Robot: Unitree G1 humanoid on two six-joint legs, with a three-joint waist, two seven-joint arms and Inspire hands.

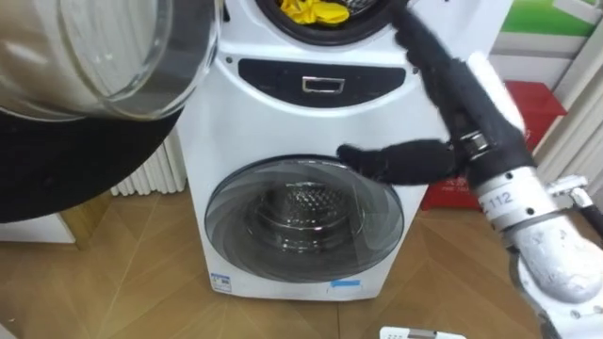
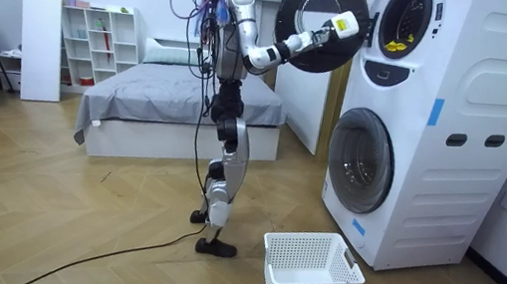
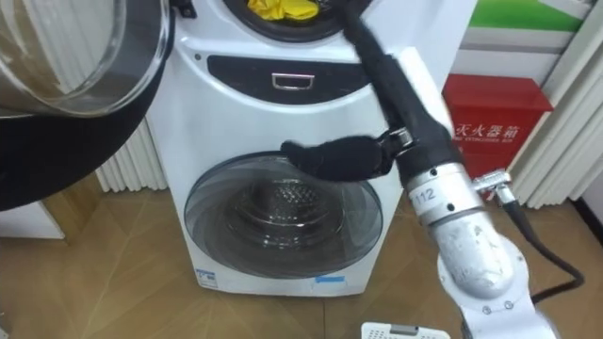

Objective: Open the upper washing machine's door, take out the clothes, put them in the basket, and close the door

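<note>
A yellow cloth [image 1: 316,11] lies in the open upper drum of the white stacked washing machine [image 1: 283,104]. My right hand [image 1: 466,113], in a black glove, is raised in front of the machine. Its fingers are straight and slant up to the right rim of the upper opening, just beside the cloth, and the thumb sticks out to the left; it holds nothing. In the room view I stand upright facing the machine with that arm lifted towards the upper drum [image 2: 402,23].
The upper round door [image 1: 104,56] hangs open on my left, close to my head. The lower door [image 1: 303,218] is shut. A white basket [image 2: 310,271] stands on the wooden floor by my feet. A red box [image 3: 490,122] stands right of the machine, a radiator [image 1: 151,169] left.
</note>
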